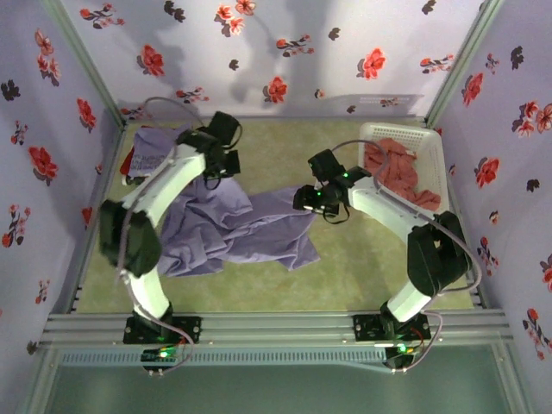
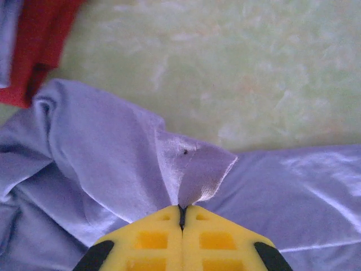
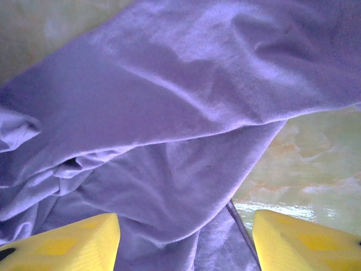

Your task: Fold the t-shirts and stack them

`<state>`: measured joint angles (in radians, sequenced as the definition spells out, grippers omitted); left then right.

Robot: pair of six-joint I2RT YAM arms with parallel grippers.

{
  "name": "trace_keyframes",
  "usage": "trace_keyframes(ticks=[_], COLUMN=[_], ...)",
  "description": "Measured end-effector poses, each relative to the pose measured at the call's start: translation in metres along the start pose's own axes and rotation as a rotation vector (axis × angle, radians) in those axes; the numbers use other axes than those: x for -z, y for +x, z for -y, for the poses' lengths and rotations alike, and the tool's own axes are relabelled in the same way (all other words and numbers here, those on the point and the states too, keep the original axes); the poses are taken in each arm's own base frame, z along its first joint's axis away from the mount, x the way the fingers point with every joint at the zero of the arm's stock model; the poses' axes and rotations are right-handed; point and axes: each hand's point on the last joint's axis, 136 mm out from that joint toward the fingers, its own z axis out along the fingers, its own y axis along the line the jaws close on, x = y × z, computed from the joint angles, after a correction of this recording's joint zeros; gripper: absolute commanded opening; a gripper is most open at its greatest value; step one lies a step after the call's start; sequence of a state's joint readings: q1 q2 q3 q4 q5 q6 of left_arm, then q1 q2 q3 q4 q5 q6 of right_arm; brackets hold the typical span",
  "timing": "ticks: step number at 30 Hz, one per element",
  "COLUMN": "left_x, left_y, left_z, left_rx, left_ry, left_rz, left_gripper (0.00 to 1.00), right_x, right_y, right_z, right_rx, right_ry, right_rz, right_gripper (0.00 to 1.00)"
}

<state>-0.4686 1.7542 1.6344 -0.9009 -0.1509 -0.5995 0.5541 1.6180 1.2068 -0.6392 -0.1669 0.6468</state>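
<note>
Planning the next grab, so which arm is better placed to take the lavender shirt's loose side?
Likely right: the right gripper hangs open over the lavender shirt, while the left gripper is shut on a fold.

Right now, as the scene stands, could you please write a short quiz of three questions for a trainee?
1. True or false: the left fingers are shut on a fold of the lavender shirt.
2. What lies in the white basket? A) salmon-red shirts B) folded towels C) nothing
3. Fill the gap: the right fingers are ___ above the lavender shirt.
Key: 1 true; 2 A; 3 open.
</note>
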Motion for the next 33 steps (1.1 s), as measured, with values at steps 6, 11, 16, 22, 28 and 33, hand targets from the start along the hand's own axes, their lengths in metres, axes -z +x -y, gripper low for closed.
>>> trace_keyframes(ticks=[6,11,16,22,28,33], left_x=[0.042,0.066,0.067,0.057,0.057,0.058], left_y=[0.015,0.039,0.057,0.071,0.068,0.066], left_z=[-0.077,-0.116,-0.117,-0.118,-0.12,-0.117], left_rx=[0.185,0.316,0.342,0.358,0.397,0.405], left_ry=[-0.01,0.021,0.07,0.082,0.108,0.131], left_rz=[0.078,0.132,0.111,0.058,0.055,0.053], left_gripper=[0.0,0.0,0.0,0.0,0.0,0.0], right_x=[-0.012,-0.038,-0.049,-0.048,-0.046,-0.045], right_y=[-0.003,0.012,0.026,0.017,0.01,0.005], right_z=[0.0,-0.004,-0.024,-0.029,-0.027,-0.022], right_rx=[-0.029,-0.046,-0.027,-0.036,-0.048,-0.062], right_ry=[0.002,0.025,0.008,-0.011,-0.017,-0.016], right_rz=[-0.005,-0.061,-0.087,-0.065,-0.054,-0.048], right_gripper=[0.64,0.64,0.63,0.6,0.49,0.39])
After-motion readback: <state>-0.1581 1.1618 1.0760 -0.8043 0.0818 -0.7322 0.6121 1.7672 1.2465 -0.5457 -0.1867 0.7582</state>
